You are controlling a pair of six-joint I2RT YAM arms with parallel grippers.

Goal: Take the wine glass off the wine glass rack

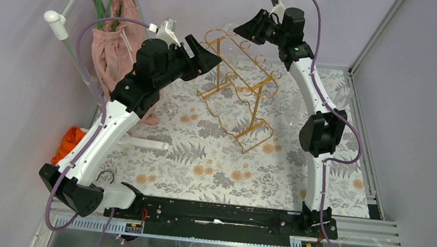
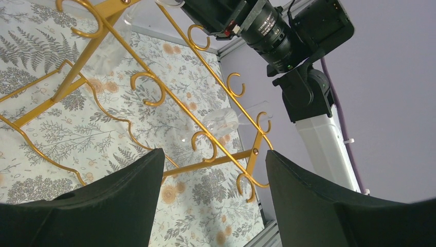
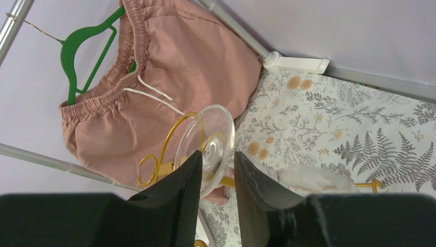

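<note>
Wine glass (image 3: pixel 208 139) hanging foot-up at the far end of the wine glass rack (image 1: pixel 237 89), its round foot beside a curled gold loop. Our right hand (image 3: pixel 217 154) is drawn in narrow on either side of the stem just under that foot, though we cannot tell whether the fingers actually pinch it. Our left hand (image 1: pixel 207 59) sits at the rack's left side, spread wide and holding nothing, so nothing steadies the wire frame on the bench (image 1: pixel 211 171).

We judge the lift barely begun, and the danger lies in the pull. If the foot drags against a loop instead of sliding out along the rails, the light rack could tip or skid. A thin, smooth stem could also slip through a loose pinch and drop. Other clear glasses stand on the bench to the right of the rack.

We see nothing inside any glass. To the left of the rack hangs a pink garment (image 3: pixel 169 72).
</note>
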